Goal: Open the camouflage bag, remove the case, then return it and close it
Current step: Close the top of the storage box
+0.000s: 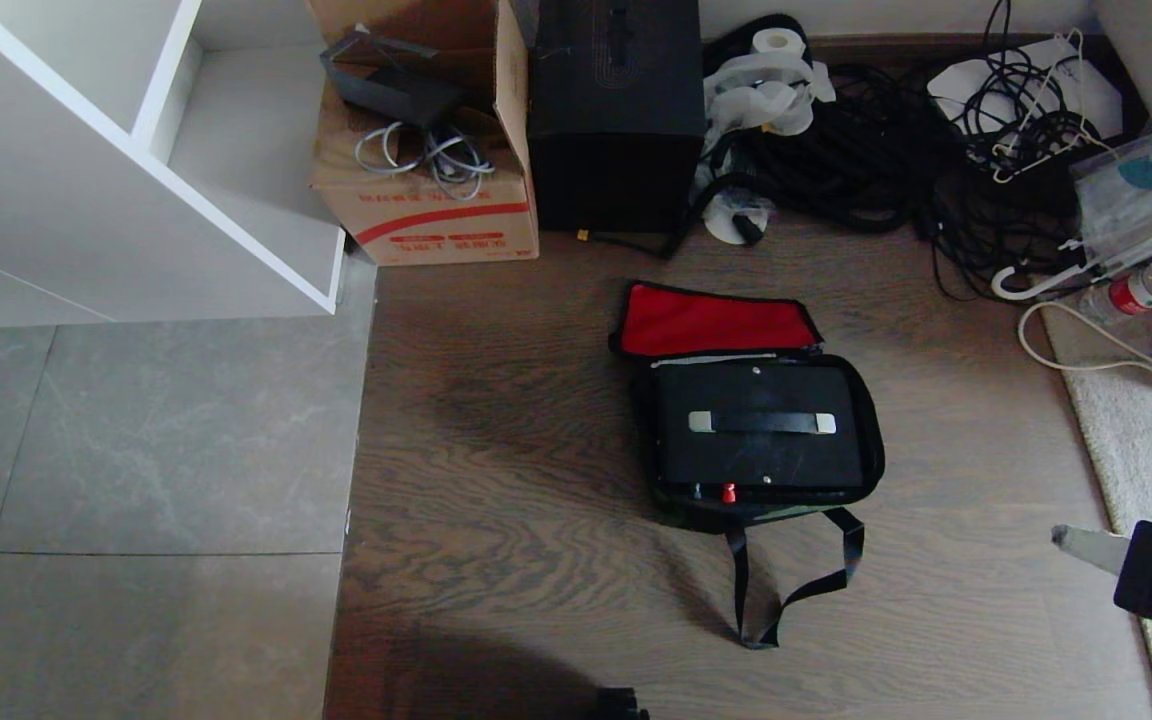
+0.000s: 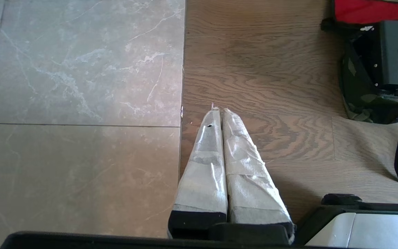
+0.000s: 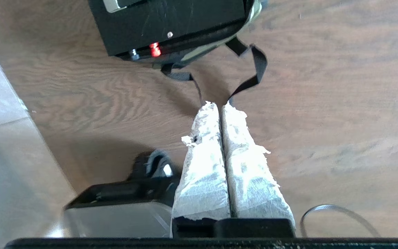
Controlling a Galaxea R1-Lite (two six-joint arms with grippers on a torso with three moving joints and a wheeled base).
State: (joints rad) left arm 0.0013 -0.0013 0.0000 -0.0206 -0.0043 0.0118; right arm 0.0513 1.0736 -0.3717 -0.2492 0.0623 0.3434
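The camouflage bag (image 1: 681, 512) lies open on the wood floor with the case (image 1: 760, 430) inside, so whether lifting-out or only closing remains I can't tell, while the right gripper (image 1: 1061, 537) hangs pinched empty near its straps and the left gripper (image 2: 219, 112) rests closed.

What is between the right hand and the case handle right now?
The bag's black strap. The camouflage bag lies open with its red lid folded back, the case and its handle exposed. The strap and bare wood floor separate them from the shut right hand.
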